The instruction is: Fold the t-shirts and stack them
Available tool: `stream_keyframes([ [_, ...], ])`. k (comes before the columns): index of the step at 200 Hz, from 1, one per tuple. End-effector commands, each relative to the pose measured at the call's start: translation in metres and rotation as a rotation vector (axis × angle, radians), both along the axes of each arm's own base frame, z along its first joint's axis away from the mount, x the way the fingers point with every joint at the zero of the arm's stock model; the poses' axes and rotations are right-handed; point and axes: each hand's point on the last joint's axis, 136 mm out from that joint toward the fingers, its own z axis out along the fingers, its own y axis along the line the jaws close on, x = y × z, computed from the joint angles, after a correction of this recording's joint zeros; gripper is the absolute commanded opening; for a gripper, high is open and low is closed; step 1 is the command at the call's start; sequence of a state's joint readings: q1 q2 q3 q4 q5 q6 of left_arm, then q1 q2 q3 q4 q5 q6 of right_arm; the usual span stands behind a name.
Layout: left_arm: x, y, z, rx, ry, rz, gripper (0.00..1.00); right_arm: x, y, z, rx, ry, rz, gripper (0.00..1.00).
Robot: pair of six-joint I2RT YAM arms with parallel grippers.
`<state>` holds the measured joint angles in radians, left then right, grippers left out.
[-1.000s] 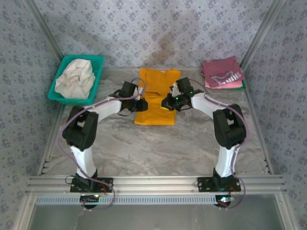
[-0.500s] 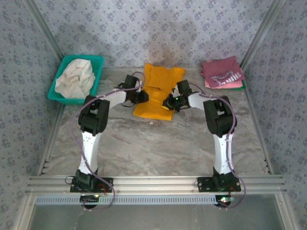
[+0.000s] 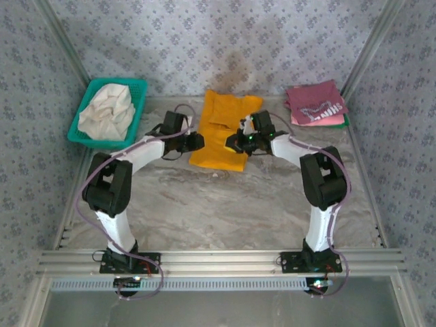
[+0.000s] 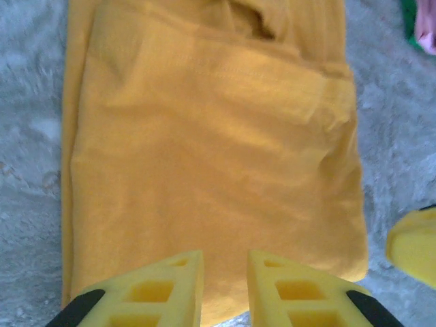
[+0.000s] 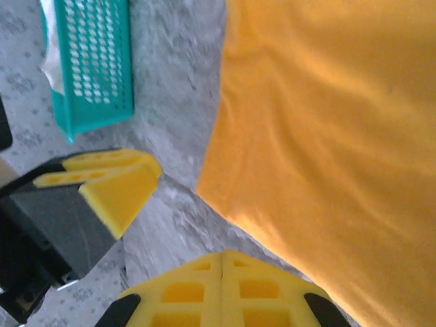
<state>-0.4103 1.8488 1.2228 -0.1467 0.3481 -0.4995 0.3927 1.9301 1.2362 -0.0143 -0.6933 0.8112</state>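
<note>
Left gripper: fingers parted by a narrow slit, nothing between them, poised over the near hem of the mustard-yellow shirt. Right gripper: clenched, empty, at the same shirt's edge, close to the left gripper but apart from it.

Writing: maroon shirt, far right corner, has white lettering, too small to read. It lies on the pink shirt.

Mustard-yellow shirt sits mid-table at the far side, folded to a long panel and slightly askew. Its side edges are straight, with a ridge across the upper part. Bare marble table lies open on the near side. Teal basket, far left, holds a cream cloth.
</note>
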Motion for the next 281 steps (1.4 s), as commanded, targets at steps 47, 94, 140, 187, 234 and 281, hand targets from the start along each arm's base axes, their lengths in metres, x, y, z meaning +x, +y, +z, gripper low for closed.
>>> stream_keyframes([
  [47,-0.033,0.013,-0.091,0.074,0.185,0.017,0.19,-0.024,-0.028,-0.095,-0.087,0.183,-0.037,0.00],
  [94,-0.084,0.027,-0.101,0.069,0.256,0.045,0.18,-0.063,-0.048,-0.107,-0.131,0.238,-0.022,0.00],
  [140,-0.155,0.021,-0.099,0.113,0.318,0.041,0.18,-0.109,-0.060,-0.107,-0.158,0.281,0.002,0.00],
  [187,-0.148,0.041,-0.027,0.155,0.169,0.104,0.29,-0.101,-0.055,-0.042,-0.144,0.162,0.008,0.05],
  [234,-0.162,0.044,-0.014,0.005,0.232,0.100,0.51,-0.104,-0.096,-0.010,-0.157,0.128,-0.120,0.36],
  [281,-0.180,0.044,-0.039,-0.138,0.305,0.097,0.63,-0.124,-0.126,-0.041,-0.114,0.239,-0.174,0.47],
])
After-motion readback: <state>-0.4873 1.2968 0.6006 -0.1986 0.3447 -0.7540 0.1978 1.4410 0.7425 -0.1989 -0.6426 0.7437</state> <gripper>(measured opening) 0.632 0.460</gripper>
